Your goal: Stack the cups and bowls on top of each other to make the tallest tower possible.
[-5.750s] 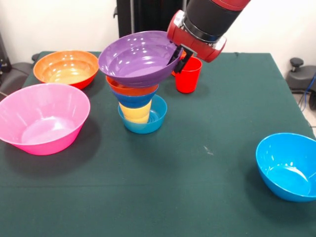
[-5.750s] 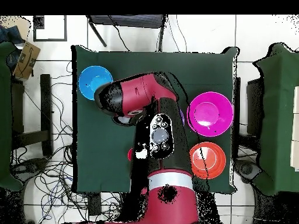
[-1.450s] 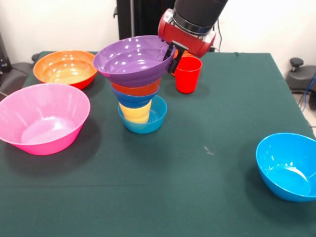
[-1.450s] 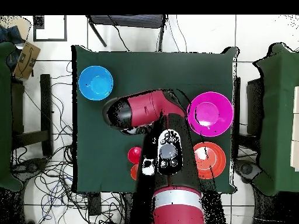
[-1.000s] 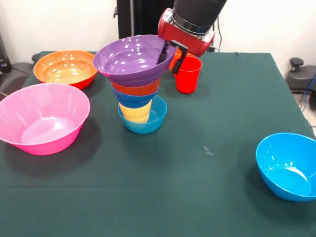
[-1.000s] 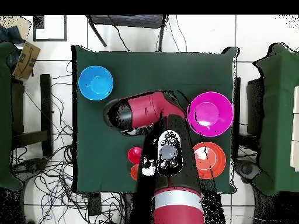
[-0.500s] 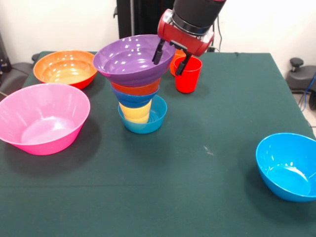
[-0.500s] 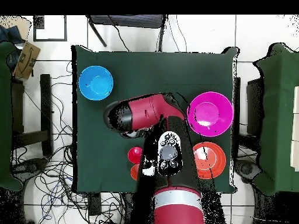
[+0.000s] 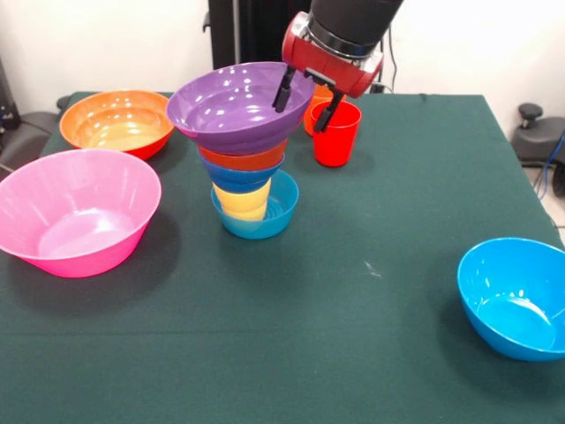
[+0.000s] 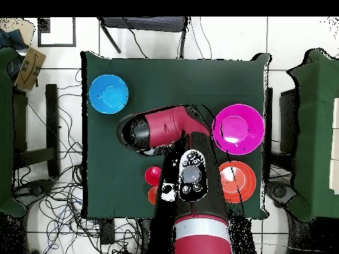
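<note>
Now that the jaws have parted from the rim they were pinching a moment ago, the gripper (image 9: 306,104) stands spread and holding nothing, one finger over the inside of the purple bowl (image 9: 238,104) and the other outside it, in front of the red cup (image 9: 336,134). It has stayed at about the same height since a second back.

That purple bowl sits freed on top of the tower (image 9: 245,155), which reads from the table up as a small blue bowl (image 9: 265,218), a yellow cup (image 9: 240,200), a second blue bowl, a small orange bowl (image 9: 240,160), then the purple one. It leans a little towards the left of the front view but appears settled.

Judged from this, the placing step is done and another piece is due. Still loose on the green table (image 9: 371,336) are the large pink bowl (image 9: 75,212), the large orange bowl (image 9: 117,122), the bright blue bowl (image 9: 514,296), the red cup and an orange cup half hidden behind the gripper. Overhead, the arm (image 10: 162,129) covers the stack entirely.
</note>
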`<control>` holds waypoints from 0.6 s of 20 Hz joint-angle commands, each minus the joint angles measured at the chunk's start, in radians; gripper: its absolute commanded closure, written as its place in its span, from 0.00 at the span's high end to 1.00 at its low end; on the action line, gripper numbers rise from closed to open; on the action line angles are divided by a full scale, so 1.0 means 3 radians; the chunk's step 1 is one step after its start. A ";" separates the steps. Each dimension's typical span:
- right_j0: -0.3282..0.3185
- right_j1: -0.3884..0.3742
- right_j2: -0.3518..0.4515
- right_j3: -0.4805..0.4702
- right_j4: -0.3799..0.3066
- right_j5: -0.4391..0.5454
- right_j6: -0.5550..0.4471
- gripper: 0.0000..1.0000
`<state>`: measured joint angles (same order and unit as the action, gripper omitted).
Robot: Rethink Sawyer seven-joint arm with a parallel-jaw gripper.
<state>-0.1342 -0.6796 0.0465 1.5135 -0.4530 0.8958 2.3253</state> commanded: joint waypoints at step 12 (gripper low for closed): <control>0.0173 -0.0326 0.0124 -0.0110 0.0049 0.0650 -0.0070 1.00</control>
<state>-0.1090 -0.7625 0.0438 1.5084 -0.4528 1.0189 2.3253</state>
